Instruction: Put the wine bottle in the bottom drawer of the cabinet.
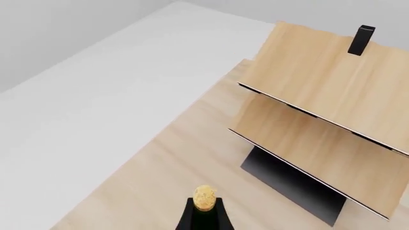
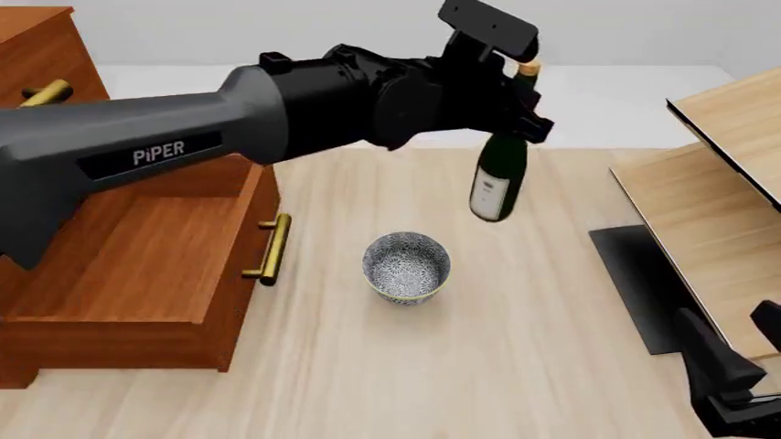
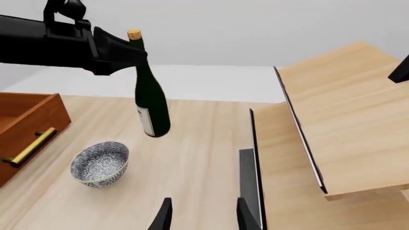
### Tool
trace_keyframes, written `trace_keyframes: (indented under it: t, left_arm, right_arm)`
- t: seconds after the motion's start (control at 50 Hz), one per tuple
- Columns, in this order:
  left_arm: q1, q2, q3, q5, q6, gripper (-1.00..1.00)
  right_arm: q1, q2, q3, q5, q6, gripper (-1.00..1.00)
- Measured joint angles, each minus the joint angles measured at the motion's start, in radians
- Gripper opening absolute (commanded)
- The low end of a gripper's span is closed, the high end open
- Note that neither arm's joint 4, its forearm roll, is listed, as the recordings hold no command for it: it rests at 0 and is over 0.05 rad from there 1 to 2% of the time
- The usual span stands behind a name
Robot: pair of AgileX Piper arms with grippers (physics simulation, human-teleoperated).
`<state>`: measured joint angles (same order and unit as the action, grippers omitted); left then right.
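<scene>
The dark green wine bottle (image 2: 498, 178) with a tan cork hangs slightly tilted over the table's middle, beyond the bowl. My left gripper (image 2: 526, 112) is shut on its neck just under the cork. The right wrist view shows the same hold on the wine bottle (image 3: 152, 108). Only the cork and neck of the wine bottle (image 1: 204, 211) show in the left wrist view. The bottom drawer (image 2: 116, 274) stands pulled open at the left, brass handle facing the bowl, below the cabinet (image 2: 37, 50). My right gripper (image 3: 204, 218) is open and empty, low at the near right.
A patterned bowl (image 2: 407, 265) sits on the table between the drawer and the bottle. A pale slanted shelf unit (image 2: 720, 183) with a dark base plate (image 2: 635, 283) fills the right side. The big left arm (image 2: 183, 128) spans over the drawer.
</scene>
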<state>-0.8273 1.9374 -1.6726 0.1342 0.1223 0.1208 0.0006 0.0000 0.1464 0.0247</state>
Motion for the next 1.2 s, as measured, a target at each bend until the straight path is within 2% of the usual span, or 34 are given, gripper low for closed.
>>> trace_keyframes:
  t: [0.44, 0.76, 1.2]
  left_arm:
    - [0.115, -0.19, 0.146, -0.005, -0.011, -1.0]
    - [0.21, -0.32, 0.235, 0.013, 0.016, -1.0]
    - [0.338, -0.499, 0.337, 0.122, 0.051, -1.0]
  right_arm:
    - [0.012, 0.0, 0.0, -0.001, -0.002, 1.0]
    - [0.018, 0.0, 0.0, -0.002, -0.006, 1.0]
    - [0.03, 0.001, 0.0, -0.007, -0.005, 1.0]
